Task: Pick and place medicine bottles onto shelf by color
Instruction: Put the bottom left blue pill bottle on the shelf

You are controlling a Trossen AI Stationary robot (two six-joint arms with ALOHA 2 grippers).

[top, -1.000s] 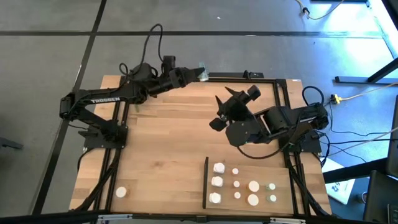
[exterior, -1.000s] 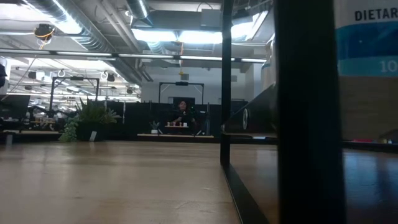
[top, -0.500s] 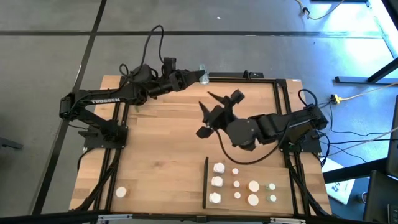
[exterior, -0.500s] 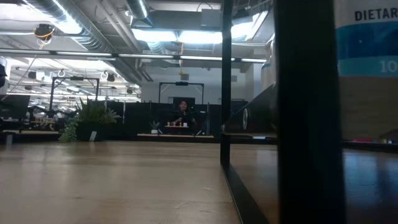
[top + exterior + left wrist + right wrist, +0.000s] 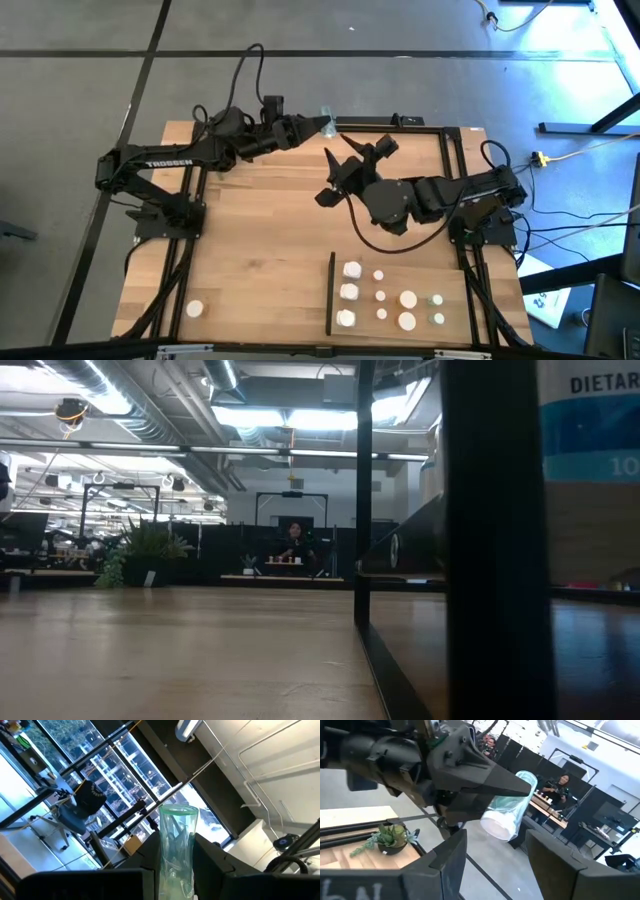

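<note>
Lettering "TROSSEN" marks the left arm (image 5: 170,160), jaws clenched on a cup (image 5: 512,806); right jaws (image 5: 345,170) apparently released.

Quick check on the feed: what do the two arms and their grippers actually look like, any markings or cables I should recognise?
Both arms are dark, near-black jointed links. The left arm carries white TROSSEN lettering on its long link, and a black cable loops above it. The left gripper and right gripper each have two dark wedge-shaped fingers. A black cable hangs under the right arm.
</note>
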